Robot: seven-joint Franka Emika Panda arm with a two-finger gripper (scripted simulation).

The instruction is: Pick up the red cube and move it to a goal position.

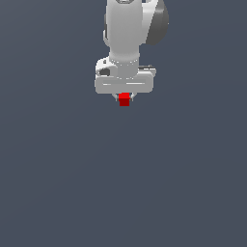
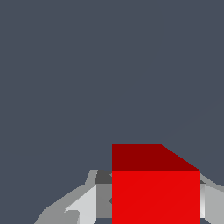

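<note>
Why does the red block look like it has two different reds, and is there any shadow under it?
In the wrist view, the red cube has one bright face and one darker face, because the light falls on them differently. In the exterior view, the cube sits at the gripper, and no shadow shows on the flat grey background. Both pictures are sharp, with no glare.

The white robot arm (image 1: 126, 34) runs off the exterior view's upper edge. Its wide white gripper (image 1: 124, 100) is just above the small bright red cube (image 1: 124, 100), and the jaws show on either side of the cube. In the wrist view, the picture's edge crops the cube (image 2: 155, 197) and the fingers (image 2: 87, 203).
</note>
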